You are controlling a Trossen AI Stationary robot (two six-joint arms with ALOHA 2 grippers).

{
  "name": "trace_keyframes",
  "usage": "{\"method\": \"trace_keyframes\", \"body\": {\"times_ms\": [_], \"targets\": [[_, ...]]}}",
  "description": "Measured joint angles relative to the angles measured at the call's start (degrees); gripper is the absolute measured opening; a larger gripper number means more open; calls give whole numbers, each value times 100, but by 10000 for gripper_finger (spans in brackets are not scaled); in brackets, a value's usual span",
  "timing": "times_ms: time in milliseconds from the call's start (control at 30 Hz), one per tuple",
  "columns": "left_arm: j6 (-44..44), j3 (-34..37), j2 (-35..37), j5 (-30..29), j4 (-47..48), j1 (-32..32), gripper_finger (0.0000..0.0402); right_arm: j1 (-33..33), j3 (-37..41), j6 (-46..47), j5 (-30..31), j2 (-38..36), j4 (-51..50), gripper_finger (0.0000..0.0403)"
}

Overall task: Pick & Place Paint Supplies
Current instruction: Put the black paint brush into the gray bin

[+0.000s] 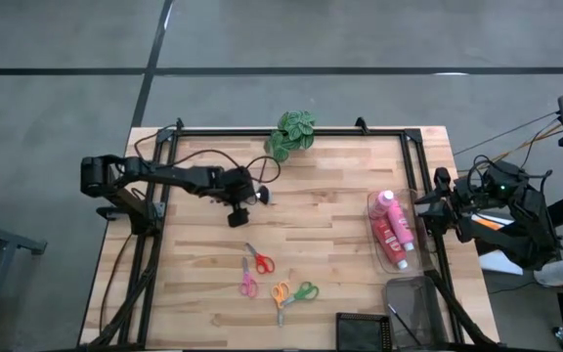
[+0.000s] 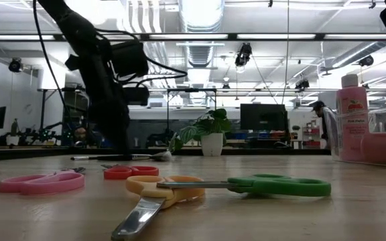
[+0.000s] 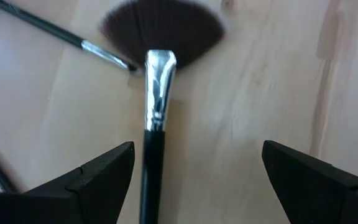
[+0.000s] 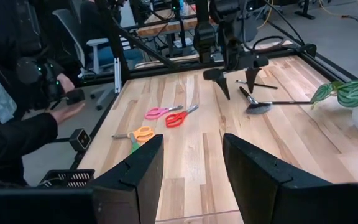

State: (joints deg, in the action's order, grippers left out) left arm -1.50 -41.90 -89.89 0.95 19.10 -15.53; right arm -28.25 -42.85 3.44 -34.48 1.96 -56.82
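Your left gripper (image 3: pixel 194 180) hangs open astride the black-handled, silver-ferruled fan brush (image 3: pixel 155 93); judged next: descend, then close on its handle.

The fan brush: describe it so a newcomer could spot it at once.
Start at the green leafy plant on the wooden table's far edge. The left hand, open, hovers beside it over a black-handled brush; unlike the thin brush alongside, its dark bristles fan out.

The plant (image 1: pixel 290 133) stands at the table's (image 1: pixel 330 254) far edge. Four scissors (image 1: pixel 274 278) lie near the middle front. Bottles (image 1: pixel 393 228) lie in a tray (image 1: pixel 377 256) by the right edge. Brushes (image 4: pixel 263 102) lie left of centre, under the left gripper (image 3: pixel 194 171).
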Motion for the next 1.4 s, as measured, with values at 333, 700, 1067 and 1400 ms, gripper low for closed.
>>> {"method": "trace_keyframes", "body": {"times_ms": [333,700,1067,1400], "targets": [[305,101,-257,54,-61,4,342,-2,0,-2,2,0,2,162],[496,108,-317,70,-382,2,191,-2,0,-2,2,0,2,162],[907,126,-321,53,-627,4,30,-2,0,-2,2,0,0,162],[928,122,-336,439,-917,36,28,-2,0,-2,2,0,2,162]]}}
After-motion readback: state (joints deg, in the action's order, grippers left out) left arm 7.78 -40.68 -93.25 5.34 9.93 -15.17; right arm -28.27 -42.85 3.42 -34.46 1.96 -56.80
